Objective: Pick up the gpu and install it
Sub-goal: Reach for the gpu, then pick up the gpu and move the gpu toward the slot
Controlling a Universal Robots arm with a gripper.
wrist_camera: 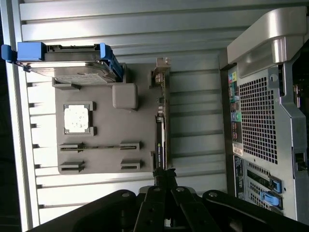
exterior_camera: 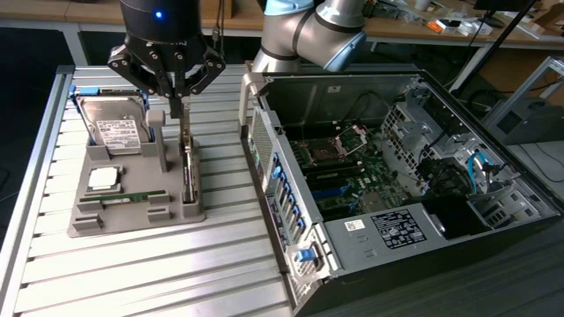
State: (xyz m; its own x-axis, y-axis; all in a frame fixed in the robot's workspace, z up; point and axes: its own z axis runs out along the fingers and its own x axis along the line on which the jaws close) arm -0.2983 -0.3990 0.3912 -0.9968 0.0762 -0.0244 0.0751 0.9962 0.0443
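Quick status from my end: the hand [exterior_camera: 177, 112] [wrist_camera: 164, 178] is pointing straight down with its 2 fingers pinched together, and they're closed on nothing, above the gpu [exterior_camera: 187, 168] [wrist_camera: 161, 135]. The card sits right under the hand, standing on its long edge in 1 narrow slot along the side of the grey tray [exterior_camera: 132, 221] [wrist_camera: 106, 116], not lifted out yet. From the wrist view I see the card stretching away from the fingertips along that slot.

To the exterior view's left of the hand, on the same tray, the hard drive [exterior_camera: 119, 125] [wrist_camera: 72, 72] leans in its blue bracket. Below it in that view lie a square processor chip [exterior_camera: 103, 177] [wrist_camera: 77, 118] and a thin green RAM stick [exterior_camera: 123, 197] [wrist_camera: 99, 146].

On the exterior view's right of the hand, the open PC case [exterior_camera: 397, 185] [wrist_camera: 260, 121] lies on its side with the motherboard showing, just beside the tray. Both rest on the slatted metal surface [exterior_camera: 176, 264] [wrist_camera: 193, 29].
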